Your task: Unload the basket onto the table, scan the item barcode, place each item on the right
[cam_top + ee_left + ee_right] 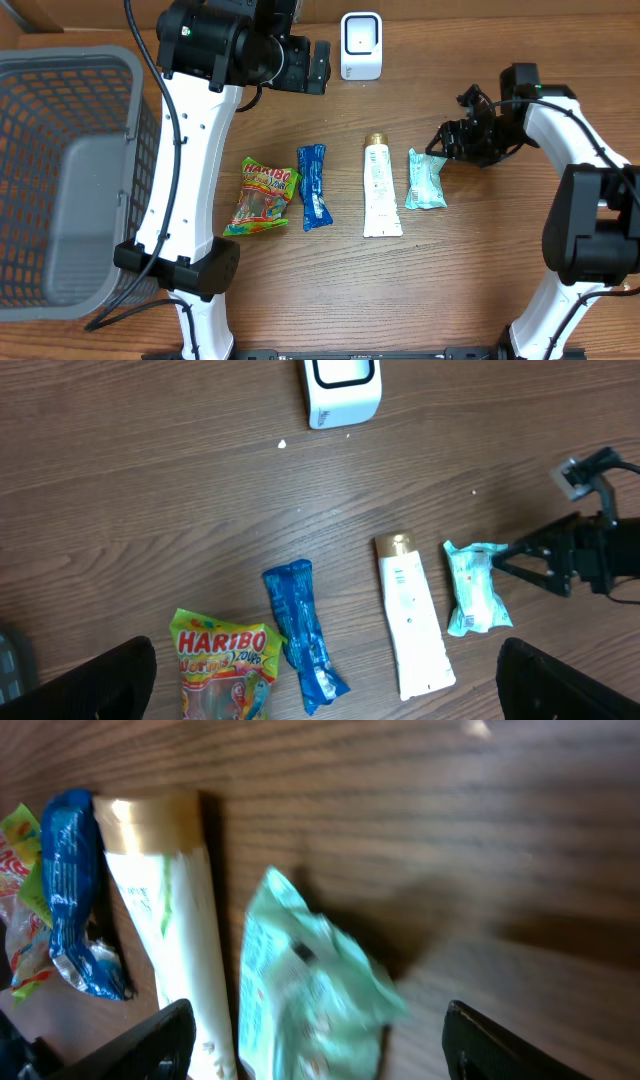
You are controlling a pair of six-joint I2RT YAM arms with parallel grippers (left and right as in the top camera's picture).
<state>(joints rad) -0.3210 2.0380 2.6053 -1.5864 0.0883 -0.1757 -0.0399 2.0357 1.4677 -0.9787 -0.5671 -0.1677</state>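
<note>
Poised for the pick: right gripper (445,140), fingers parted, green packet (425,180) just beneath and between them, not yet gripped. Left gripper (318,65) parked wide open just beside the white scanner (361,45), likely leaving room for the barcode pass.

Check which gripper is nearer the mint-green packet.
Right. The right gripper sits open just off the mint-green packet's upper right corner; the left gripper hangs far off, up by the white scanner.
</note>
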